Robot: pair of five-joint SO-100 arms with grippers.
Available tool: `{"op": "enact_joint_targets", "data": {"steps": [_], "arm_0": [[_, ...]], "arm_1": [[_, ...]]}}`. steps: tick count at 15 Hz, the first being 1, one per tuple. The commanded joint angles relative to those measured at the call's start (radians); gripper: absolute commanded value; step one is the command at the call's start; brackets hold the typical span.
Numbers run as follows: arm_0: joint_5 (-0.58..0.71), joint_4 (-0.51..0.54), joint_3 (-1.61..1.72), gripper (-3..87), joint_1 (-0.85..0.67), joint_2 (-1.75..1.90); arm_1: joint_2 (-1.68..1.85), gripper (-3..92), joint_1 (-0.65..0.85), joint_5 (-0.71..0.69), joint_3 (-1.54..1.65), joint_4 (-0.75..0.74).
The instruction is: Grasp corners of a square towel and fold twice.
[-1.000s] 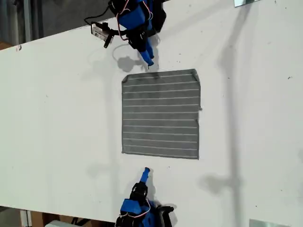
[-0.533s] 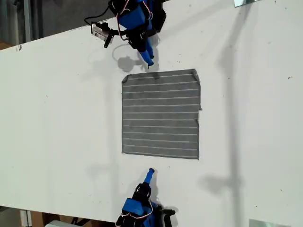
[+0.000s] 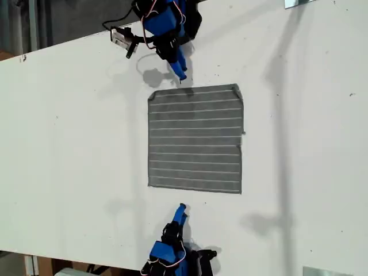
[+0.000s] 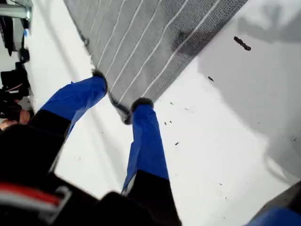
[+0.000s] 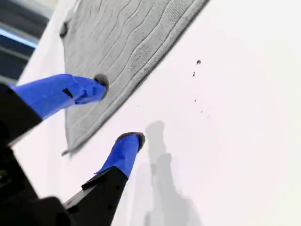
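**Bottom arm shifts slightly; towel stays flat**

Unmoved, the towel (image 3: 195, 140) lies flat at frame centre on the table (image 3: 75, 144). My first gripper (image 4: 120, 94) straddles a corner (image 4: 123, 114), jaws apart. My second gripper (image 5: 121, 109) hovers open near the towel's edge.

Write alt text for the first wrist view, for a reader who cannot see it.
My first gripper, open, with two blue fingers tipped in dark pads, straddles a hemmed corner of the grey towel with thin pale stripes. The towel lies flat on a white table that shows a few dark specks.
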Motion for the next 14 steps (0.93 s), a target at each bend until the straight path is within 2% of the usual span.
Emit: {"op": "enact_joint_targets", "data": {"steps": [1, 2, 3, 4, 5, 6, 7, 8, 9, 10, 12, 13, 14], "arm_0": [[-0.244, -0.011, 0.006, 34.7, 0.101, 0.003], [-0.272, -0.044, 0.005, 27.5, 0.101, 0.003], [-0.27, -0.077, 0.0, 24.4, 0.135, 0.003], [-0.272, -0.072, 0.002, 24.2, 0.153, 0.003], [-0.227, -0.063, 0.003, 24.2, 0.14, 0.005], [-0.241, -0.028, 0.005, 18.8, 0.103, 0.005], [-0.196, -0.015, 0.005, 17.3, 0.069, 0.005], [-0.16, -0.018, 0.006, 21.1, 0.057, 0.005], [-0.156, -0.017, 0.006, 23.1, 0.052, 0.005], [-0.156, -0.018, 0.008, 23.9, 0.044, 0.003], [-0.147, -0.02, 0.009, 23.8, 0.021, -0.005], [-0.143, -0.018, 0.009, 23.4, 0.018, -0.006], [-0.144, -0.018, 0.009, 22.9, 0.02, -0.014]], "arm_1": [[-0.003, 17.7, 0.123, 0.002, -0.012, 0.023], [-0.003, 23.3, 0.095, -0.038, -0.023, 0.034], [-0.003, 23.5, -0.005, 0.002, -0.025, 0.029], [-0.003, 22.2, 0.044, -0.006, -0.026, 0.029], [-0.003, 27.9, 0.077, -0.038, -0.017, 0.026], [-0.011, 26.5, 0.138, -0.169, 0.003, 0.0], [-0.008, 26.3, 0.153, -0.114, 0.032, -0.038], [-0.009, 23.7, 0.12, -0.184, 0.054, -0.181], [-0.009, 37.9, 0.101, -0.351, 0.055, -0.339], [-0.069, 31.6, 0.114, -0.405, -0.044, -0.379], [-0.839, 33.6, 0.138, -0.426, -0.552, -0.21], [-1.106, 36.7, 0.083, -0.428, -0.683, -0.23], [-1.218, 39.8, 0.023, -0.383, -0.669, -0.295]]}}
